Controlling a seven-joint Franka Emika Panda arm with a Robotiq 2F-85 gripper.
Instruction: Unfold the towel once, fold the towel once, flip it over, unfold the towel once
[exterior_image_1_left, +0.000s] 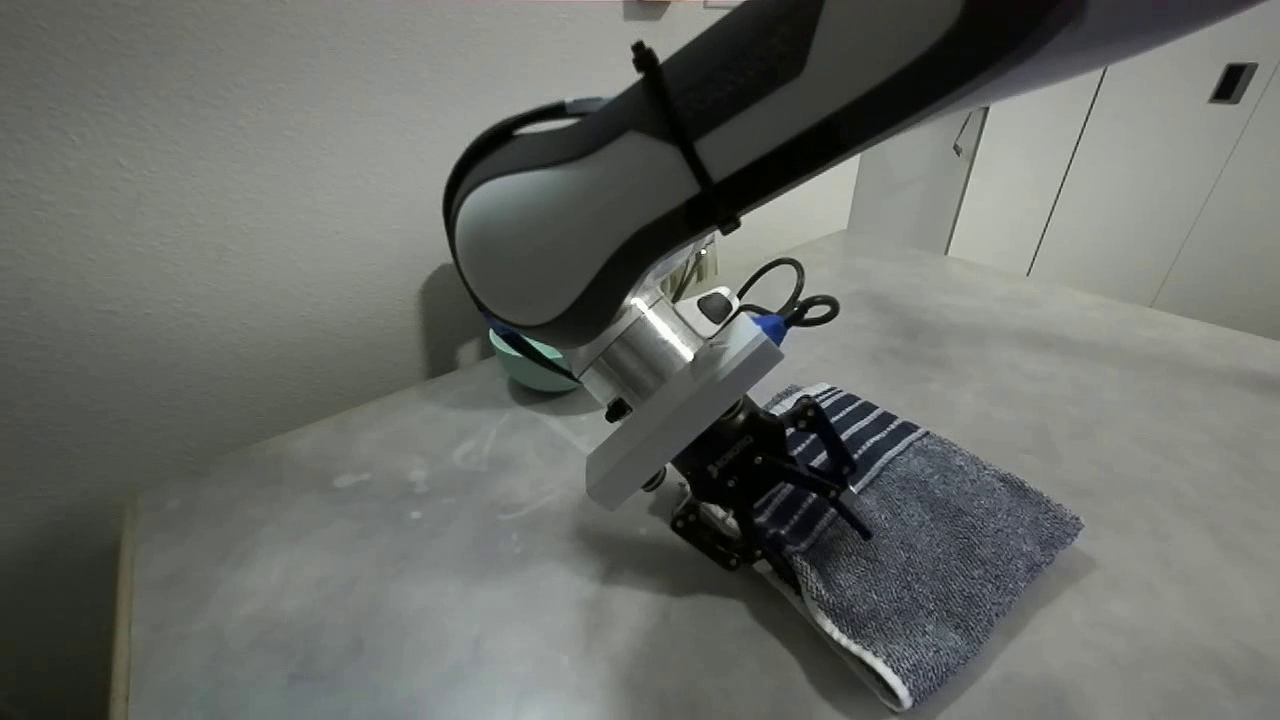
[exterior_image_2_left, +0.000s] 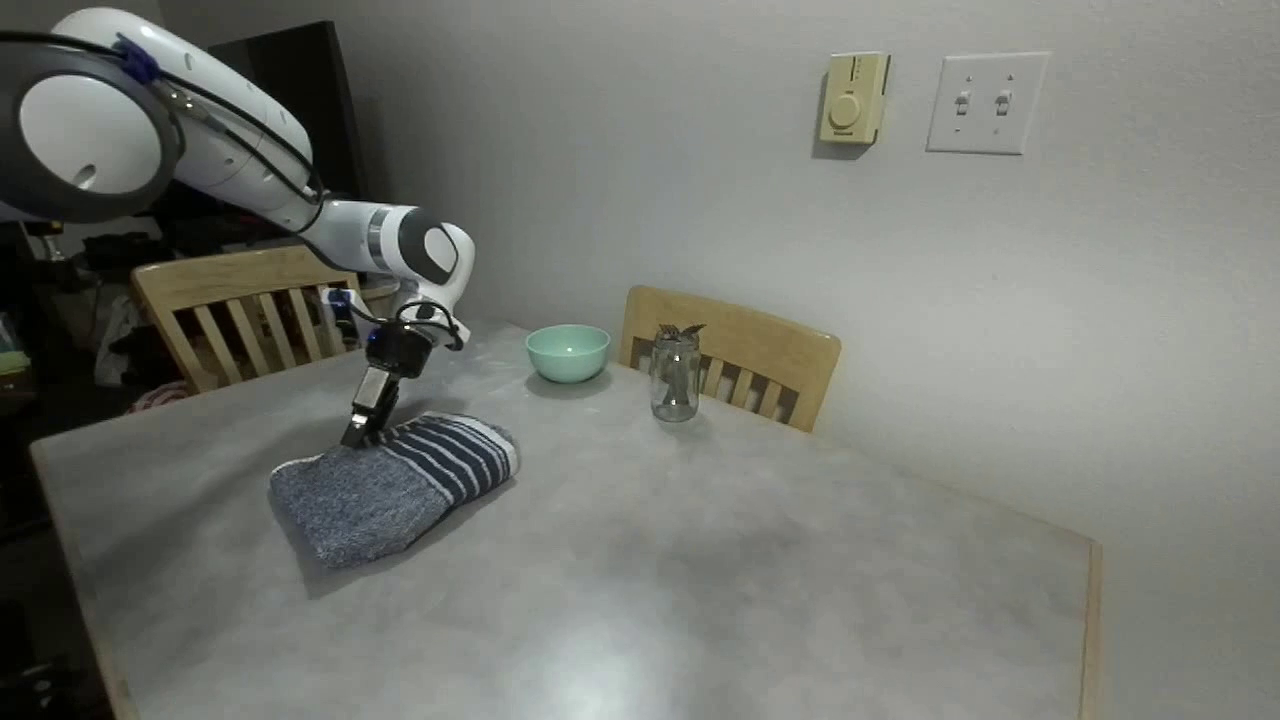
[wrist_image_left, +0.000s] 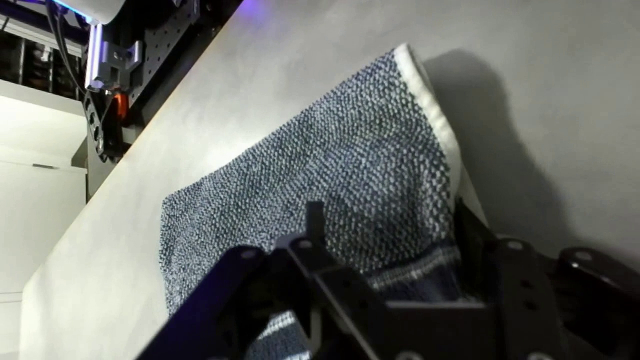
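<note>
The towel (exterior_image_1_left: 960, 550) lies folded on the table, blue-grey with a dark band of pale stripes at one end and a white edging along a side. Both exterior views show it, and in the wrist view the towel (wrist_image_left: 300, 170) fills the middle. My gripper (exterior_image_1_left: 830, 562) reaches down at a tilt over the edged side near the stripes. In the wrist view the gripper (wrist_image_left: 389, 206) has its fingers well apart. One finger (wrist_image_left: 315, 220) stands over the upper face; the other (wrist_image_left: 472, 230) is against the white edge, its tip partly hidden by cloth. Towel material lies between them without being pinched.
A teal bowl (exterior_image_2_left: 568, 355) and a glass jar (exterior_image_2_left: 676, 385) with utensils stand near the wall side of the table (exterior_image_2_left: 750, 560). Wooden chairs (exterior_image_2_left: 735, 345) are tucked along that side. In the wrist view, the robot's mount (wrist_image_left: 165, 40) borders the table edge.
</note>
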